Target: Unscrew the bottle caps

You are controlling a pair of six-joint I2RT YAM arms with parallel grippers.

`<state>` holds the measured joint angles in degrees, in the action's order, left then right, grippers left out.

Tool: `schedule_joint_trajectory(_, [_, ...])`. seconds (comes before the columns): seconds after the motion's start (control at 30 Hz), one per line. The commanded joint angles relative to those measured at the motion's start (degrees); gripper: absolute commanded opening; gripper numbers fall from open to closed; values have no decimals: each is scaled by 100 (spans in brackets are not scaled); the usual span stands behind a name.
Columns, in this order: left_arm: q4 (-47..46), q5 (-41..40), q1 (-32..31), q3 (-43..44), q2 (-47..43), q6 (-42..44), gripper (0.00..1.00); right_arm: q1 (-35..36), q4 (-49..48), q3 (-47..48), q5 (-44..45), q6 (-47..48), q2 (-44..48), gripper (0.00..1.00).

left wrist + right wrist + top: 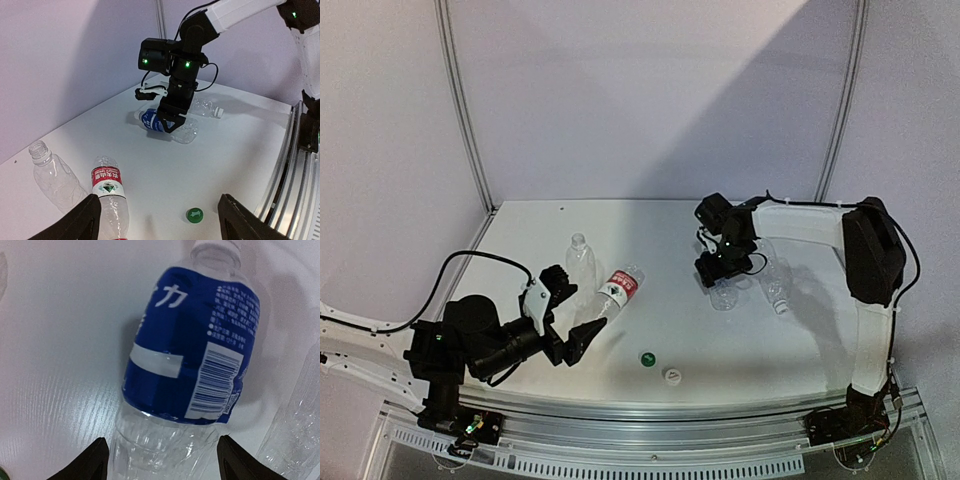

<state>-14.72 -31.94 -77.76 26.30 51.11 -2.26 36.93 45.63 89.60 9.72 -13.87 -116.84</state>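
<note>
clear plastic bottle with blue label (195, 345), large white character 力, barcode (217, 382) and fine print illegible, red-labelled clear plastic bottle (107, 187), white characters unreadable

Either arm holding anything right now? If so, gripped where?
Left gripper: nothing, fingers open. Right gripper: fingers straddle the blue-label bottle at its clear body below the label; whether they actually clamp it cannot be told.

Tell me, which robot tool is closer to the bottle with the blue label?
The right one. The right tool sits just above the blue-label bottle, its open fingers on either side. The left tool is far across the table, beside the red-label bottle.
</note>
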Motion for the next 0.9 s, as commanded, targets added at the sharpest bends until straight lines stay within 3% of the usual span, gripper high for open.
schedule_joint_trajectory(0.0, [44,6,24,137,-40,-68,83,-31,192,-221,162,-102,-175,75])
schedule_joint_trajectory(0.37, [29,30,24,124,-76,-79,83,-34,51,-603,-141,-279,-161,62])
schedule_joint_trajectory(0.53, [23,30,24,129,-32,-86,83,-31,-176,-985,-204,-326,169,50])
schedule_joint_trajectory(0.73, [-20,-24,24,97,-34,-122,83,59,-1031,-2052,-721,-395,1838,47])
schedule_joint_trajectory(0.87, [-219,-55,24,22,-55,-234,87,539,-1817,-2832,-1163,-255,2907,50])
